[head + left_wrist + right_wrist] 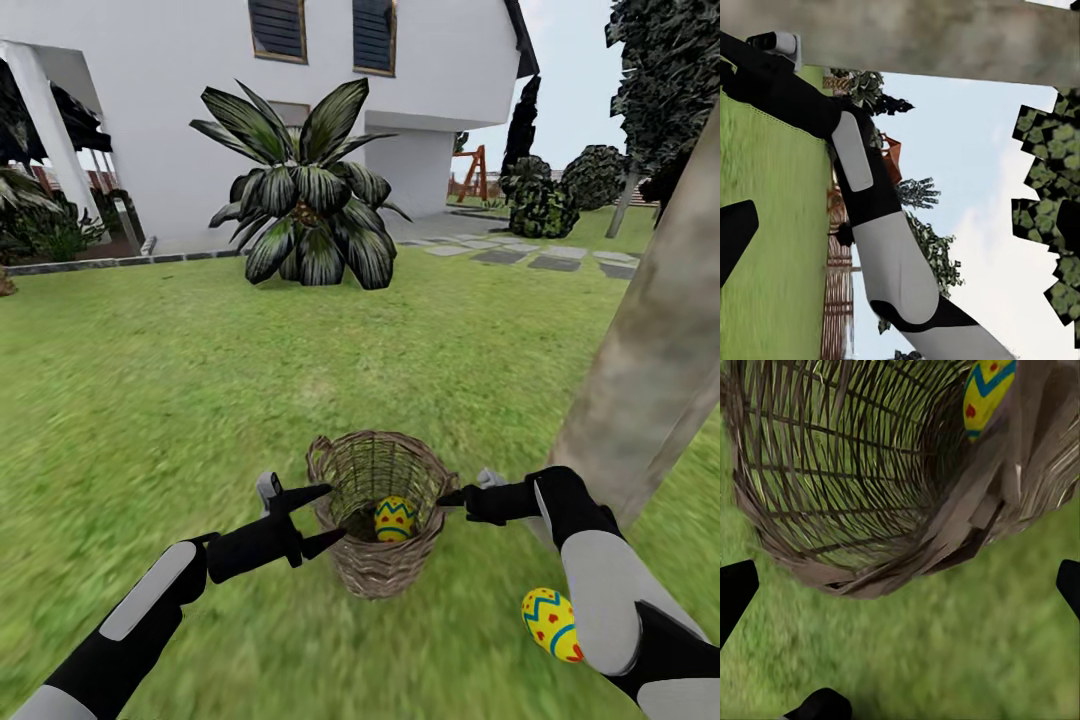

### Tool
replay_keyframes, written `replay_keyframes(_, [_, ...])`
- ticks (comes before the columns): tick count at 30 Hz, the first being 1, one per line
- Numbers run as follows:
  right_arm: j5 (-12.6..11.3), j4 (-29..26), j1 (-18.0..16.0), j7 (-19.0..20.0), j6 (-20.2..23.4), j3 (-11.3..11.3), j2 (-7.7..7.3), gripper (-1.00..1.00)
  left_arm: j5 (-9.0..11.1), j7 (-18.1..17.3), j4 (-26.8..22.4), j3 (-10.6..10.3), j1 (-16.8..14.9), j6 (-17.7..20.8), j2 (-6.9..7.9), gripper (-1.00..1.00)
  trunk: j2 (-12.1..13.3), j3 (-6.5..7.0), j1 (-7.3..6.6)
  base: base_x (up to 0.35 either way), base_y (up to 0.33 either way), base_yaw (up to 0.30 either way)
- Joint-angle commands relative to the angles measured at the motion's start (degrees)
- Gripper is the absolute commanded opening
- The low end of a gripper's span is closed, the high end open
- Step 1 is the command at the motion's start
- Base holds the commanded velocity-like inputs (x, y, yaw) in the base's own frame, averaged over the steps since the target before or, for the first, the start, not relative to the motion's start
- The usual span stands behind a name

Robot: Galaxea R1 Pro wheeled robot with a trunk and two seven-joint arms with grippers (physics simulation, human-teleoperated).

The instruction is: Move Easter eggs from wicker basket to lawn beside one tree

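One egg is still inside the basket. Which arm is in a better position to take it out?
Probably the right. The right gripper sits at the wicker basket rim, open, and its wrist camera sees the egg inside. The left gripper is also open beside the rim, but its camera looks away, past the tree trunk.

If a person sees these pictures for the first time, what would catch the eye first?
Probably the wicker basket on the lawn between the two grippers, with a bright yellow egg inside it. A second egg lies on the grass near the robot's right arm, beside the thick tree trunk. Behind the basket, a big spiky plant stands before the white house.
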Motion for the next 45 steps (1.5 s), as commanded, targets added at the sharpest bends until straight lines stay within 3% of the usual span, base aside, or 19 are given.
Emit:
replay_keyframes(1, [0.6, -0.1, 0.0, 0.5, 0.2, -0.4, 0.04, 1.0, -0.4, -0.6, 0.1, -0.1, -0.1, 0.0, 0.04, 1.0, 0.0, 0.2, -0.03, 0.0, 0.0, 0.207])
replay_keyframes(11, [0.9, -0.1, 0.0, 0.2, -0.2, -0.3, 0.12, 1.0, -0.4, -0.6, 0.1, -0.1, -0.1, 0.0, 0.03, 1.0, 0.1, 2.58, -0.29, 0.0, 0.0, 0.189])
replay_keyframes(15, [1.1, -0.1, 0.0, -0.5, -0.4, -0.2, 0.21, 1.0, -0.4, -0.6, 0.1, -0.1, -0.1, -0.1, 0.04, 1.0, 0.1, 2.58, -0.29, 0.0, 0.0, 0.078])
replay_keyframes(22, [1.2, -0.7, 0.0, -8.4, -0.6, -0.1, 0.55, 1.0, -0.4, -0.6, 0.1, -0.1, -0.1, -0.1, 0.02, 1.0, 0.1, 2.58, -0.29, 0.018, 0.007, 0.005])
replay_keyframes(23, [1.2, -1.2, 0.0, -9.0, -0.6, 0.2, 1.55, 1.0, -0.4, -0.6, 0.1, -0.1, -0.1, -0.1, 0.02, 1.0, 0.1, 2.58, -0.29, 0.185, 0.135, 0.0])
replay_keyframes(26, [1.1, -1.6, 0.0, -11.2, -0.5, 6.3, 4.84, 1.0, -0.4, -0.6, 0.1, 0.3, -0.1, -0.1, 0.04, 1.0, 0.1, 2.58, -0.29, 0.251, 0.192, 0.0])
replay_keyframes(29, [0.9, -1.6, 0.0, -14.6, -0.5, 7.6, 6.94, 1.0, -0.4, -0.6, 0.1, 0.5, -0.1, -0.1, 0.0, 1.0, 0.1, 2.58, -0.29, 0.267, 0.207, 0.0])
replay_keyframes(32, [1.0, -1.6, 0.0, -16.4, -0.5, 7.7, 7.22, 1.0, -0.4, -0.6, 0.1, 0.5, -0.1, -0.1, -0.02, 1.0, 0.1, 2.58, -0.29, 0.256, 0.196, 0.0])
replay_keyframes(34, [0.5, -1.6, 0.0, -22.0, -0.6, 7.7, 7.63, 1.0, -0.4, -0.6, 0.1, 0.4, -0.1, -0.1, -0.04, 1.0, 0.1, 2.58, -0.29, 0.171, 0.119, 0.0])
replay_keyframes(37, [0.4, -1.5, 0.0, -27.1, -2.0, 7.7, 8.73, 1.0, -0.4, -0.6, 0.1, 0.4, -0.1, -0.1, -0.05, 1.0, 0.1, 2.58, -0.29, 0.184, 0.134, 0.0])
replay_keyframes(45, [0.4, -1.3, 0.0, -30.1, -2.5, 7.7, 9.16, 1.0, -0.4, -0.6, 0.1, 0.4, -0.1, -0.1, -0.04, 1.0, 0.1, 2.58, -0.29, 0.057, 0.041, 0.0])
